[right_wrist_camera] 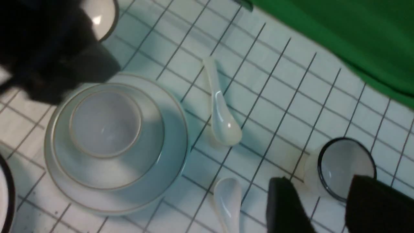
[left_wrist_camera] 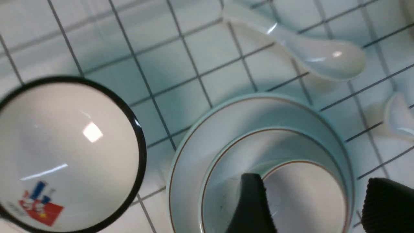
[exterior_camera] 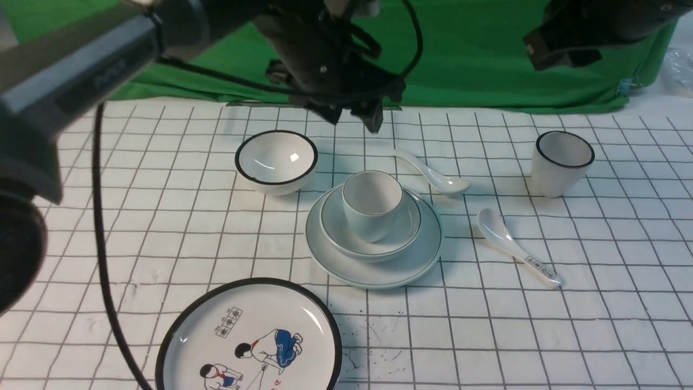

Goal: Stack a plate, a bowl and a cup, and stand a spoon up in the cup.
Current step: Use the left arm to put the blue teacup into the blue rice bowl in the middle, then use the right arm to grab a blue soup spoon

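The pale grey-blue plate [exterior_camera: 379, 273] lies at the table's middle. The bowl [exterior_camera: 335, 233] sits on it and the cup [exterior_camera: 372, 208] stands upright in the bowl. The cup is empty. The plain white spoon [exterior_camera: 433, 174] lies on the cloth just behind and right of the stack, apart from it. My left gripper [exterior_camera: 352, 116] hangs open and empty above and behind the cup; in the left wrist view its fingers [left_wrist_camera: 252, 200] frame the cup [left_wrist_camera: 307, 200] from above. My right gripper [right_wrist_camera: 320, 194] is open and empty, high over the black-rimmed cup [right_wrist_camera: 343, 165].
A white bowl with a thick black rim [exterior_camera: 276, 160] stands left of the stack. A black-rimmed white cup [exterior_camera: 560, 162] stands at the right. A spoon with a printed handle [exterior_camera: 514, 246] lies right of the plate. A cartoon plate [exterior_camera: 249, 341] lies near the front edge. Green cloth hangs behind.
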### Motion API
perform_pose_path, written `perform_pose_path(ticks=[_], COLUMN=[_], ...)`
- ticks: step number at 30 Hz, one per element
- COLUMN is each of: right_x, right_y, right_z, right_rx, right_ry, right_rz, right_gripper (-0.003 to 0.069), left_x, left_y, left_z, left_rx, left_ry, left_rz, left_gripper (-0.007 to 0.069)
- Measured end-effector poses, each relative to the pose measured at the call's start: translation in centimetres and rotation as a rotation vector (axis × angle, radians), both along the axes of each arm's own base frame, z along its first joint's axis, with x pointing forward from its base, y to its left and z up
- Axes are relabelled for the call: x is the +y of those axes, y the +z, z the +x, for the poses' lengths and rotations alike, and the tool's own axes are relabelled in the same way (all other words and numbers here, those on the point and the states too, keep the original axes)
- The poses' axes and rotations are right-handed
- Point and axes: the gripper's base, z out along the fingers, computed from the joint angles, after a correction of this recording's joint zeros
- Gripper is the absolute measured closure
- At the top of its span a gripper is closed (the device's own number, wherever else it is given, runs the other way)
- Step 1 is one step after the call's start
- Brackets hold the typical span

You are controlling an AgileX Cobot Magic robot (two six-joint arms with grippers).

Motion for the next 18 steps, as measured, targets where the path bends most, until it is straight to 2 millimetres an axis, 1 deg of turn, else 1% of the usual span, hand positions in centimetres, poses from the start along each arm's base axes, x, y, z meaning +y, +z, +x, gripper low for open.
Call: perform_pose_path(ticks=[2,3,4,5,6,7,8,9,10,11,12,13,14,15,18], right_x=[0.5,0.9,1.3,1.5,1.7,2.4,2.7,3.2,3.3,3.9,4.0,4.6,4.6,5.1,5.7], right_y=[-1.1,-2.0,-3.4,-3.9,-4.6,-6.5,-7.3,-9.0,-9.8,-11.4,-11.6,-13.7,-13.7,-15.8,-18.5], right_z=[1.7,3.0,4.7,5.1,5.9,7.8,8.7,10.0,10.4,11.9,12.1,13.4,13.4,14.4,15.4], right_rx=[0.007,0.016,0.034,0.039,0.048,0.073,0.079,0.099,0.111,0.112,0.116,0.138,0.138,0.164,0.196], right_ry=[-0.002,-0.002,0.004,0.006,0.008,0.008,0.008,0.009,0.009,0.009,0.009,0.011,0.011,0.012,0.014], right_rz=[-0.009,-0.019,-0.034,-0.038,-0.044,-0.057,-0.06,-0.068,-0.072,-0.071,-0.071,-0.069,-0.069,-0.06,-0.041], right_gripper=[0.0291,0.0262,0.0236,0.0228,0.0211,0.0181,0.0171,0.016,0.016,0.0154,0.0154,0.0153,0.0153,0.0152,0.0153], left_x=[0.8,1.3,1.9,2.0,2.4,3.1,3.5,3.9,4.0,4.7,4.7,5.4,5.5,6.2,7.3], left_y=[2.2,3.4,4.3,4.4,5.2,5.8,5.8,6.0,6.0,6.1,5.9,5.7,5.9,5.4,5.4], left_z=[-1.1,-1.9,-2.6,-2.7,-3.3,-4.3,-4.8,-5.6,-5.8,-7.1,-7.1,-8.5,-8.6,-10.0,-12.1], left_rx=[-0.015,-0.021,-0.037,-0.038,-0.054,-0.06,-0.057,-0.047,-0.046,-0.032,-0.024,-0.003,-0.009,0.018,0.033], left_ry=[-0.003,-0.002,0.002,0.002,0.006,0.009,0.011,0.011,0.011,0.011,0.01,0.011,0.012,0.012,0.013], left_rz=[0.019,0.032,0.049,0.051,0.059,0.076,0.087,0.091,0.092,0.099,0.103,0.113,0.11,0.123,0.129], left_gripper=[0.0239,0.0296,0.0371,0.0385,0.0459,0.0552,0.0578,0.0601,0.0604,0.0619,0.0619,0.0624,0.0624,0.0624,0.0624])
